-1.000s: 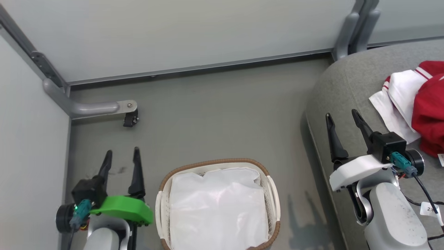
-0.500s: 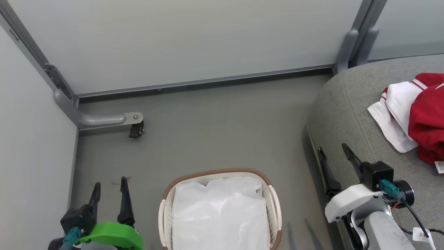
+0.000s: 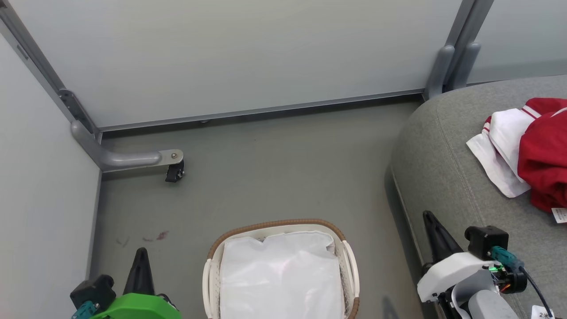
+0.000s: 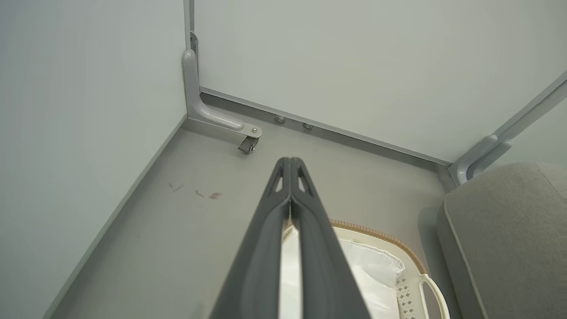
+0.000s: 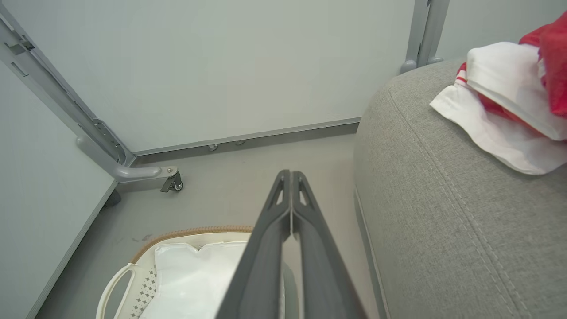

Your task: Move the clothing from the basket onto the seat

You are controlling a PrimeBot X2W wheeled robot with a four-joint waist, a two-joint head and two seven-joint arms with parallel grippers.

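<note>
Red and white clothing [image 3: 529,153] [image 5: 509,97] lies bunched on the grey seat [image 3: 447,168] [image 5: 447,212] [image 4: 509,230] at the right. On the floor at bottom centre stands the white basket [image 3: 350,266] [image 5: 133,266] [image 4: 423,277] with a brown woven rim; I see only its white liner [image 3: 279,274] inside. My left gripper [image 3: 141,259] [image 4: 290,166] is shut and empty, low at the bottom left beside the basket. My right gripper [image 3: 430,221] [image 5: 290,179] is shut and empty by the seat's near edge.
Pale partition walls [image 3: 248,53] close the back and left. A grey metal bracket with a small black caster [image 3: 173,170] juts onto the floor at left. Grey posts [image 3: 452,66] stand behind the seat's corner. Bare grey floor [image 3: 274,177] lies beyond the basket.
Both grippers have shut from open and dropped lower in the head view. The head camera shifted slightly, so the scene sits lower than a second ago.
</note>
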